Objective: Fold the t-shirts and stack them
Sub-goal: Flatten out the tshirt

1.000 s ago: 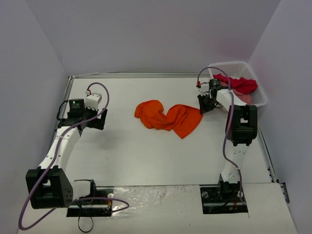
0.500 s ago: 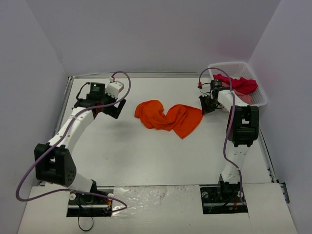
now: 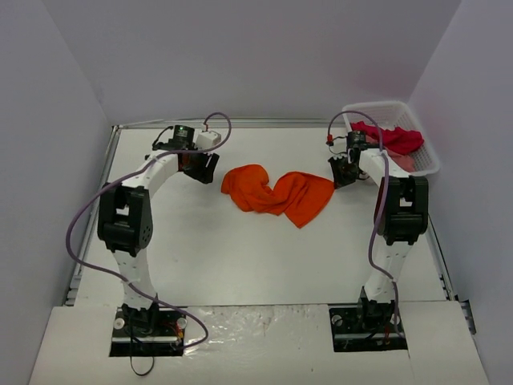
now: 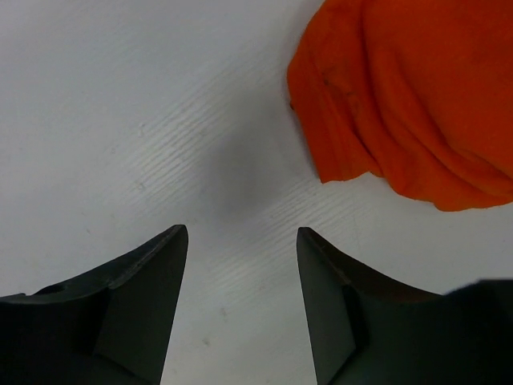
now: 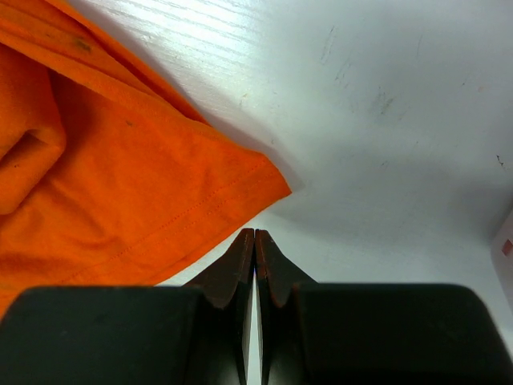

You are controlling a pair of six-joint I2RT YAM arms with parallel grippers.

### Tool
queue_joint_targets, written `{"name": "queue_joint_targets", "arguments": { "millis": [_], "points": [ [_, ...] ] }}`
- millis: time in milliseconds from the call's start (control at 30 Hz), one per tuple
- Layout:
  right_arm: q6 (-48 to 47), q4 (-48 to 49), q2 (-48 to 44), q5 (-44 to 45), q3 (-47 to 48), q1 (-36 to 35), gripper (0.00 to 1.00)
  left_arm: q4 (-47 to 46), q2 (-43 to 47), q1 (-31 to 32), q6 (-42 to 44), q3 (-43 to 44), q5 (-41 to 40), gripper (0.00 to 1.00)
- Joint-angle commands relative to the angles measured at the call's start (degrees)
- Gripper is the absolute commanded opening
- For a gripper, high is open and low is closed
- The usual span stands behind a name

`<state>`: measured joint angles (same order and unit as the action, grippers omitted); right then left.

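- Left gripper (image 4: 240, 233): jaws apart, nothing between them, hung over bare table (image 3: 240, 257) just left of the orange t-shirt (image 4: 417, 96), not touching it.
- Right gripper (image 5: 255, 233): fingers pressed flat together, nothing seen between them. Tips sat just beside the shirt's right hem corner; couldn't tell if they touched the cloth.
- Count: two arms, two grippers, both reaching out to the far half of the table, one on each side of the shirt. Two purple cables, one looped along each arm.
- One orange t-shirt, crumpled and unfolded, lay flat on the table about mid-width, between the grippers.
- One white lattice basket (image 3: 350, 116) sat at the far right corner, behind the right gripper.
- Basket held one red t-shirt (image 3: 393, 138) bunched on top and one pink t-shirt (image 3: 405, 163) under it at the near side. Nothing folded or stacked.
- Surface: white tabletop, faint scuffs in the right wrist view.
- Room: plain pale grey-lilac walls (image 3: 256, 56) on the left, far and right sides.
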<state>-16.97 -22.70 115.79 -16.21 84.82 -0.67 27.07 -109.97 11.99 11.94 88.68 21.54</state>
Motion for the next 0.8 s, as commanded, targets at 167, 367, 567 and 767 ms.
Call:
{"name": "queue_joint_targets", "arguments": {
  "millis": [167, 367, 567, 767],
  "points": [
    [-0.61, -0.33, -2.23, 1.09, -1.06, 0.40, 0.00, 2.64, -4.28, 1.98, -1.22, 6.93, 3.95, 0.54],
    [-0.61, 0.37, -1.53, 1.09, -1.49, 0.40, 0.00, 3.51, -8.67, 2.16, -2.54, 11.94, 4.82, 0.52],
    [-0.96, 0.90, -1.27, 1.88, -2.02, 0.40, 0.00, 5.10, -13.07, 2.60, -3.86, 16.78, 7.02, 0.47],
    [-1.31, 1.43, -1.00, 2.14, -2.73, 0.40, 0.00, 6.50, -16.06, 3.39, -4.21, 19.94, 8.43, 0.45]
  ]
}}
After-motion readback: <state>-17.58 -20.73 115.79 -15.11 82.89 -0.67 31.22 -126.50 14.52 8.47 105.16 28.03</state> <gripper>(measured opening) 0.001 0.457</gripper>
